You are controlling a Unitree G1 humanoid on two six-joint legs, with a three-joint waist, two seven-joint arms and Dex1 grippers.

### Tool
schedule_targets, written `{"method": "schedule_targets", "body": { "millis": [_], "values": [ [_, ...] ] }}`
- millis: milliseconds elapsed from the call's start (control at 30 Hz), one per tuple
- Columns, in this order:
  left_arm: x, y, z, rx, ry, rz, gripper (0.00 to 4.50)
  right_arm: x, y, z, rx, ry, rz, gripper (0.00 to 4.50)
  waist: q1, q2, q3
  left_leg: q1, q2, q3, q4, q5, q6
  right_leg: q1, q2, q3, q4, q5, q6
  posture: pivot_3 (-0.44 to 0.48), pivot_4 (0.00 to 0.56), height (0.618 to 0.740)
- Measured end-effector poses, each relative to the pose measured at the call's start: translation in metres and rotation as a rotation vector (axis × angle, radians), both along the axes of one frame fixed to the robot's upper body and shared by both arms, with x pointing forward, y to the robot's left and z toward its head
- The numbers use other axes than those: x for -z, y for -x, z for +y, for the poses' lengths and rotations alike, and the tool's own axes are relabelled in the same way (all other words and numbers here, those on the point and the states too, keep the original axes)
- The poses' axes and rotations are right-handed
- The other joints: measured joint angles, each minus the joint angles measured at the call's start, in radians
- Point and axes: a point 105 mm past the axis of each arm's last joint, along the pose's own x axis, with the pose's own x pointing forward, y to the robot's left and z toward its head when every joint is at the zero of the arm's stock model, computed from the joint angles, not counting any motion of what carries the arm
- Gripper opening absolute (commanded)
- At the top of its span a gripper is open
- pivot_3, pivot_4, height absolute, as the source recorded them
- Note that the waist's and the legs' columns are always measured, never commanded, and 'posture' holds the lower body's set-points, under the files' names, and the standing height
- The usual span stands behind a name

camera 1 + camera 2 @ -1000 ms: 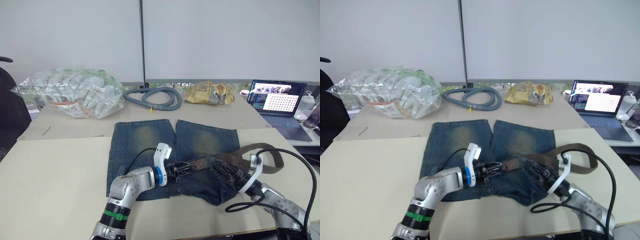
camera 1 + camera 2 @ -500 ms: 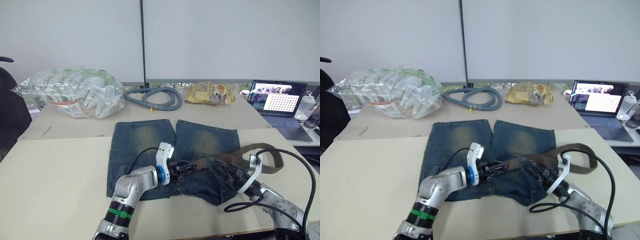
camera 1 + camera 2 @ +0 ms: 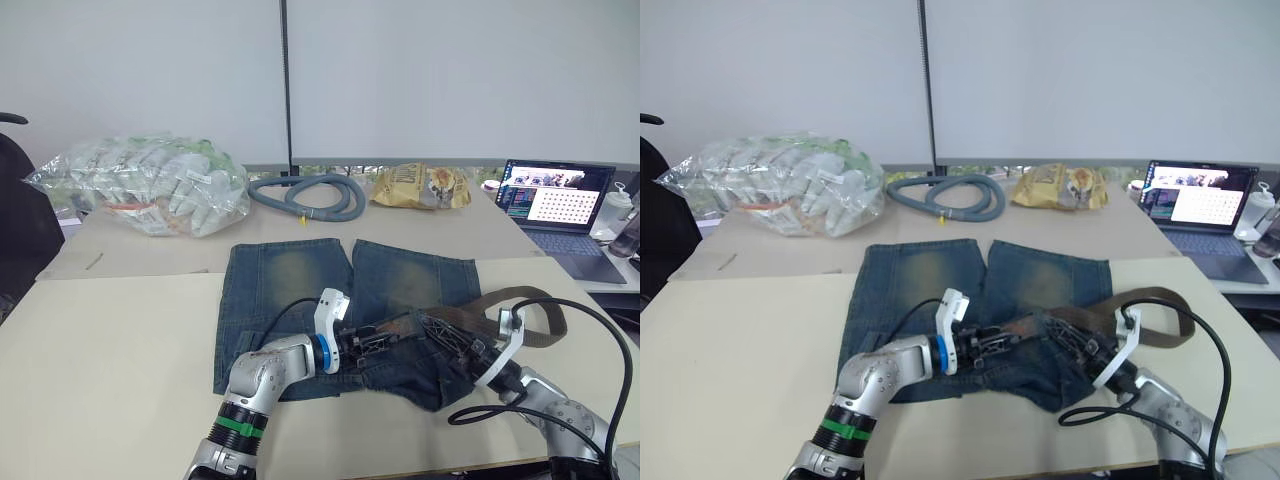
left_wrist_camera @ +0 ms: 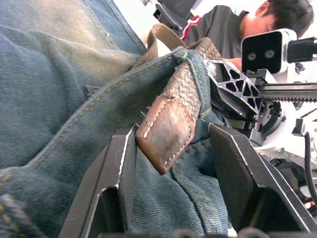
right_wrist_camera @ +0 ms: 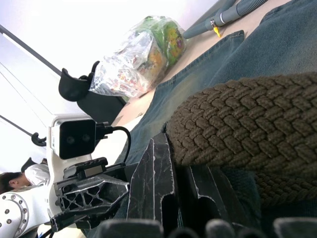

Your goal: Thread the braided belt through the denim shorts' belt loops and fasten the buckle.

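Tabletop: braided belt (image 3: pixel 455 318) lies left-right.

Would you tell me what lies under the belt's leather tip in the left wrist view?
Blue denim shorts lie beneath the leather tip of the braided belt, between the open left claw fingers. What lies under that denim is covered.

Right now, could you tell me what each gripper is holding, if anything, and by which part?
The left gripper holds nothing: its open fingers flank the braided belt's leather tip. Whether the right gripper grips the belt cannot be told.
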Motion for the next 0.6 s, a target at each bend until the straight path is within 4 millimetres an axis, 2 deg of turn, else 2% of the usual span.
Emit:
{"method": "schedule_targets", "body": {
  "millis": [133,233,300,333,433,600],
  "values": [
    [0.0,0.0,-0.001,0.002,0.001,-0.002,0.22,0.001,0.002,-0.001,0.004,0.001,0.003,0.0,0.0,0.0,0.0,0.0,0.0,0.0,0.0,0.0,0.0,0.0,0.0,0.0,0.0,0.0,0.0,0.0,0.15,0.74],
    [0.0,0.0,-0.001,0.001,0.002,-0.002,0.1,0.002,0.002,-0.001,0.006,0.002,0.004,0.0,0.0,0.0,0.0,0.0,0.0,0.0,0.0,0.0,0.0,0.0,0.0,0.0,0.0,0.0,0.0,0.0,0.15,0.74],
    [0.0,0.0,0.0,0.0,0.002,-0.002,0.0,0.002,0.002,-0.001,0.006,0.002,0.003,0.77,0.0,0.0,0.0,0.0,0.0,0.0,0.0,0.0,0.0,0.0,0.0,0.0,0.0,0.0,0.0,0.0,0.15,0.74],
    [0.0,0.0,0.0,-0.002,0.002,-0.002,0.0,0.002,0.002,-0.001,0.006,0.002,0.003,0.93,0.0,0.0,0.0,0.0,0.0,0.0,0.0,0.0,0.0,0.0,0.0,0.0,0.0,0.0,0.0,0.0,0.15,0.74],
    [0.0,-0.002,0.003,-0.009,-0.009,-0.004,0.0,0.001,0.003,-0.003,0.008,0.013,0.002,2.0,0.0,0.0,0.0,0.0,0.0,0.0,0.0,0.0,0.0,0.0,0.0,0.0,0.0,0.0,0.0,0.0,0.15,0.74],
    [-0.001,-0.002,0.023,-0.026,-0.04,-0.008,0.0,0.0,0.01,-0.022,0.037,0.093,0.006,3.78,0.0,0.0,0.0,0.0,0.0,0.0,0.0,0.0,0.0,0.0,0.0,0.0,0.0,0.0,0.0,0.0,0.15,0.74]
  ]
}}
